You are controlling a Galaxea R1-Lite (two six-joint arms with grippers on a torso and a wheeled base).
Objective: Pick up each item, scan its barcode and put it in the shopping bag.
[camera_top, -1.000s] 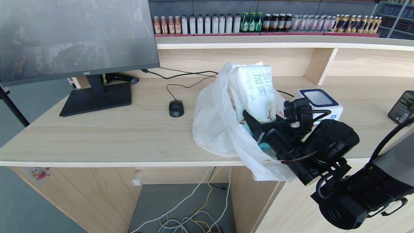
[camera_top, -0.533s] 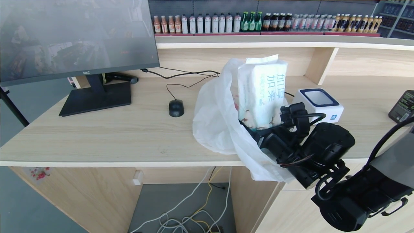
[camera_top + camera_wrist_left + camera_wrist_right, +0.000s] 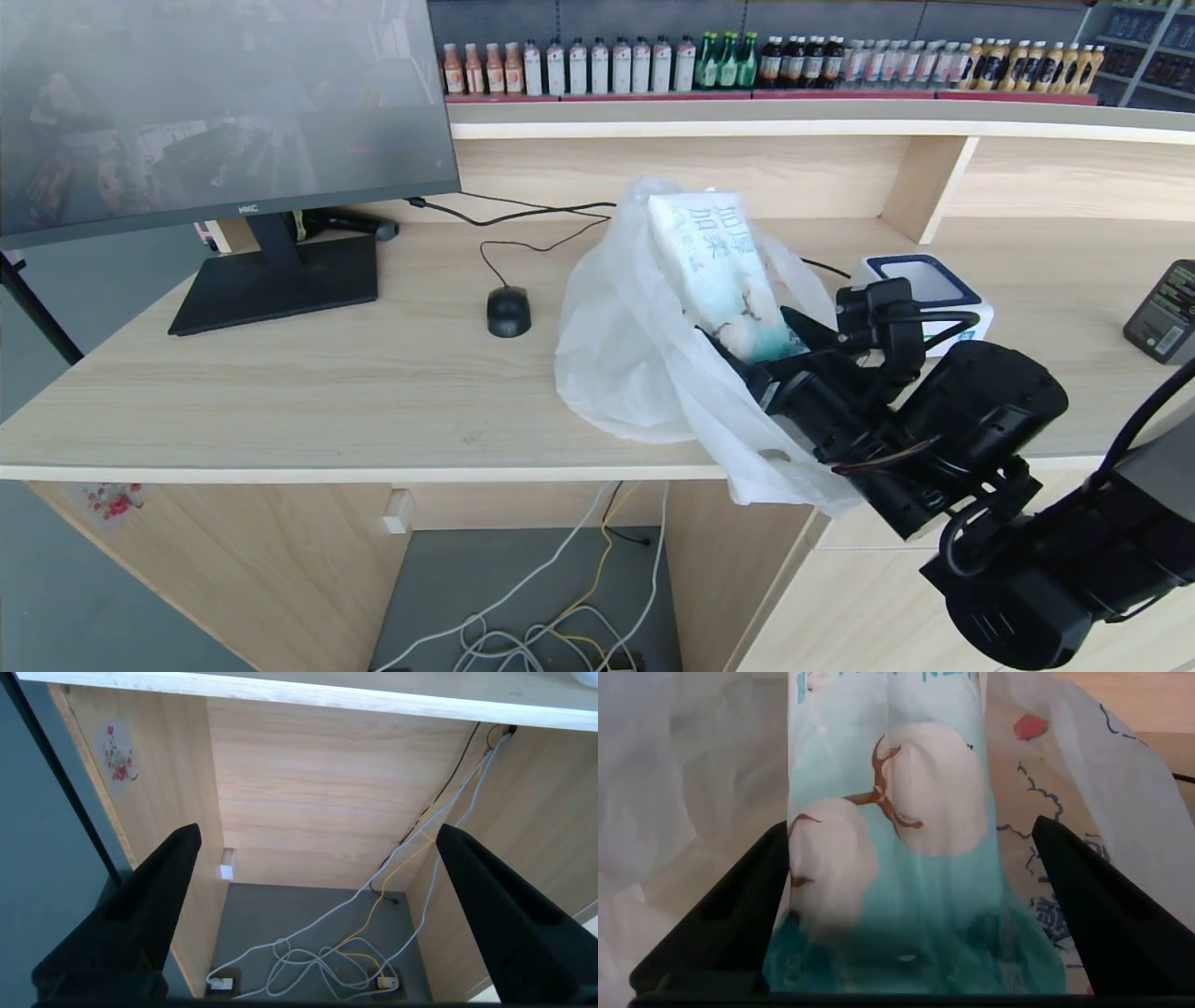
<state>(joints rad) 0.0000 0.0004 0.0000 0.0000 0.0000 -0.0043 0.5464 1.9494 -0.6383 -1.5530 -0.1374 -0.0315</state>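
Tissue pack [image 3: 714, 266], white and teal, leaning in the open mouth of the white plastic shopping bag [image 3: 616, 355], top end tipped toward the table's back edge. Large teal characters printed down its face, two cotton bolls pictured near its lower end [image 3: 887, 859]. Bag slumped at the front edge of the pale wood table [image 3: 280, 401], one fold hanging over that edge, red and blue print on its inner wall.

Right tool [image 3: 761, 341] at the bag's mouth, released, fingers [image 3: 738, 915] spread wide to either side of the pack's lower end, a strip of bag visible beside one of them.

Left tool [image 3: 318, 835] in front of the table's front edge, likewise released and empty, above a tangle of white and yellow cables [image 3: 318, 952] on the floor.

White box scanner [image 3: 924, 285] with dark window just beside the bag, toward the right edge. Black mouse [image 3: 509, 313] near the middle, dark monitor [image 3: 215, 103] at the back left corner, small logo on its bezel. Dark labelled device [image 3: 1162, 313] at the right edge. Rows of bottles [image 3: 766, 65] on the shelf behind.
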